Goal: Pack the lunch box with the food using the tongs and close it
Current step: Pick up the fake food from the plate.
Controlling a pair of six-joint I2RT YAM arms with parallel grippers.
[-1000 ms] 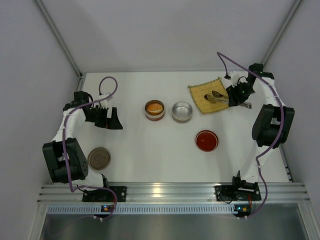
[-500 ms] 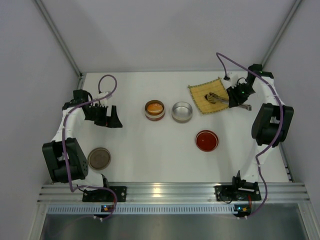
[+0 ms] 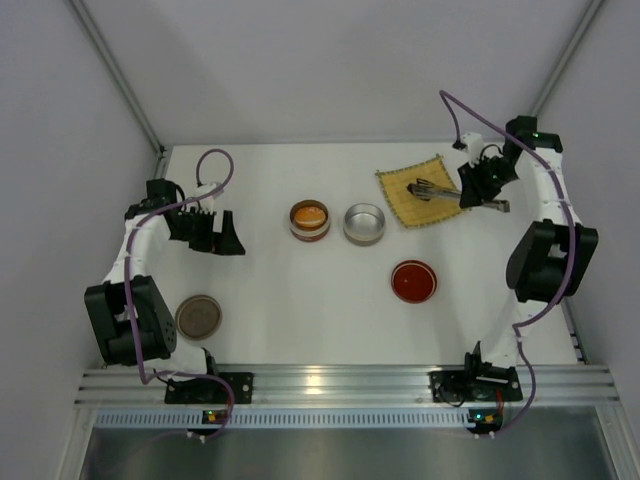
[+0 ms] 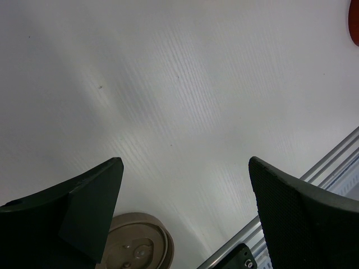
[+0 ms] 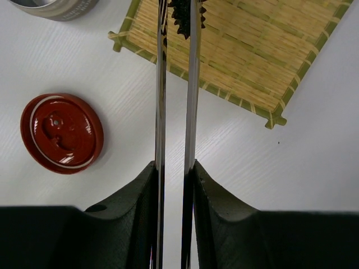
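My right gripper [image 3: 478,186] [image 5: 175,165] is shut on the slim grey tongs [image 3: 445,193] [image 5: 192,89], pressing their two arms nearly parallel. The tong tips hold nothing over the yellow woven mat [image 3: 415,200] [image 5: 247,50]. The round orange bun [image 3: 310,214] lies inside the orange-rimmed lunch box tier [image 3: 296,226] at mid-table. Beside it stands an empty silver tier [image 3: 364,236]. My left gripper [image 3: 222,238] [image 4: 185,168] hovers wide open at the left with nothing between its fingers [image 4: 84,202].
A red lid [image 3: 413,281] [image 5: 61,133] lies in front of the silver tier. A tan lid [image 3: 199,316] [image 4: 137,246] rests near the left arm's base. The aluminium rail [image 3: 340,380] [image 4: 320,174] borders the near edge. White walls enclose the table.
The right gripper has squeezed the tongs shut and risen, drawing back toward the far right. The left arm has not moved.
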